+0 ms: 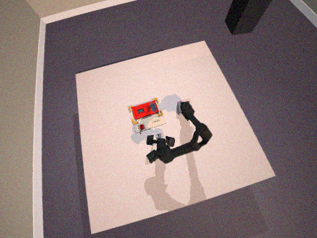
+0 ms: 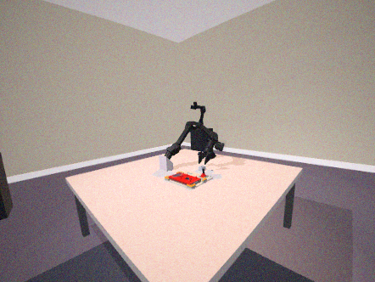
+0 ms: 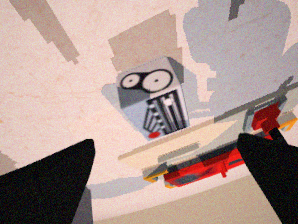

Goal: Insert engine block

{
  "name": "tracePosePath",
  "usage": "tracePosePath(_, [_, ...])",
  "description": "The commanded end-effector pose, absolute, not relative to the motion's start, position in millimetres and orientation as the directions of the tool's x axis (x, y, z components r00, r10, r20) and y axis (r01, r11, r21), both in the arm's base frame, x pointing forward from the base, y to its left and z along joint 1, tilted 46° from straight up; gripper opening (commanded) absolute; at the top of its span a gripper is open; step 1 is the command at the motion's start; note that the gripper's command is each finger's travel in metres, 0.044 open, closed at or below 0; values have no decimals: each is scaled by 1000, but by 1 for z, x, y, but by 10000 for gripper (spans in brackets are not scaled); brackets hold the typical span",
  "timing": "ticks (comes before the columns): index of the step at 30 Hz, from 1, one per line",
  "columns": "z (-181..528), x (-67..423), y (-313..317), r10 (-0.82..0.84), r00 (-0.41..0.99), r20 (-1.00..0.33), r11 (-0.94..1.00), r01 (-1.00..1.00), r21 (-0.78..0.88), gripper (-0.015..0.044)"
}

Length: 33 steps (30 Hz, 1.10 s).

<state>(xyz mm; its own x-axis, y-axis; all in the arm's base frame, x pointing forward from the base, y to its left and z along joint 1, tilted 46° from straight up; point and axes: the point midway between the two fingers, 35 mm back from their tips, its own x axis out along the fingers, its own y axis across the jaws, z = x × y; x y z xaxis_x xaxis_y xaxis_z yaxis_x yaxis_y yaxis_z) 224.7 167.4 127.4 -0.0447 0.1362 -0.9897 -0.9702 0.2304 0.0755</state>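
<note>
Matte black jointed arm [image 1: 195, 137] (blocky links), black hand [image 1: 158, 140].

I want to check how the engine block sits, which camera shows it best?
The wrist view: the engine block fills the middle, with its two black-ringed discs and ribbed face clear, between the open gripper fingers. The top view shows only a tiny speck beside the car body; the exterior view likewise.
</note>
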Motion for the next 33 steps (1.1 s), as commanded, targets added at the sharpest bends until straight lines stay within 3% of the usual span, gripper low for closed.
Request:
tracePosePath(1, [124, 223, 166, 157, -62, -986, 333, -936, 112, 440])
tracePosePath(18, [120, 223, 160, 277, -109, -955, 756, -588, 287, 440])
tracePosePath(33, [119, 223, 155, 386, -132, -913, 909, -114, 401, 440])
